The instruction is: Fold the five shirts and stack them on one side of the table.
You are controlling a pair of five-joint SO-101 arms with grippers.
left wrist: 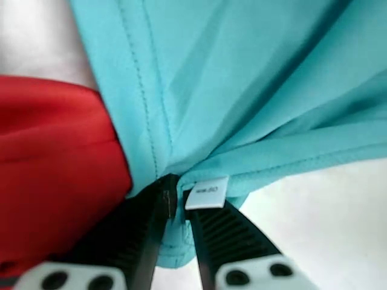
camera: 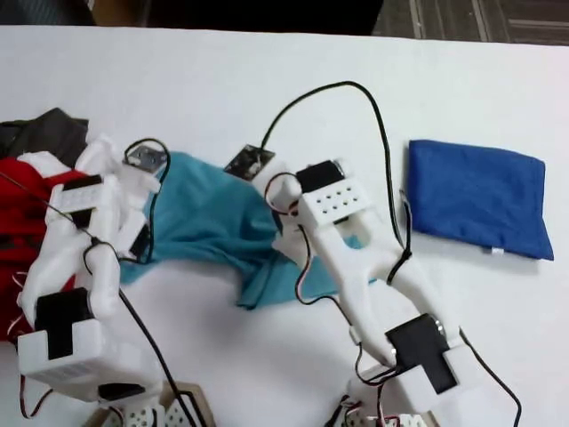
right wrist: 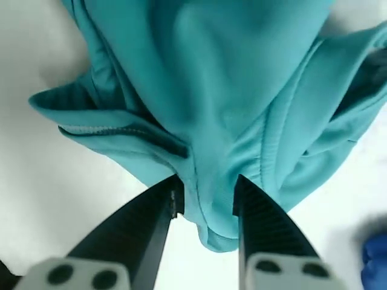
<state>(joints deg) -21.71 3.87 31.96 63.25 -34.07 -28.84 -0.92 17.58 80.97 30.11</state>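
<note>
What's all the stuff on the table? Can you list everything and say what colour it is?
teal shirt: one, teal, crumpled mid-table between the two arms
blue shirt: one, blue, folded flat, out past the right arm
red shirt: one, red, bunched by the left arm, next to the teal shirt
dark shirt: one, dark grey, behind the red shirt
table: one, white, under everything
left gripper: one, black fingers, shut on the teal shirt by its label
right gripper: one, black fingers, open over a bunch of the teal shirt
</note>
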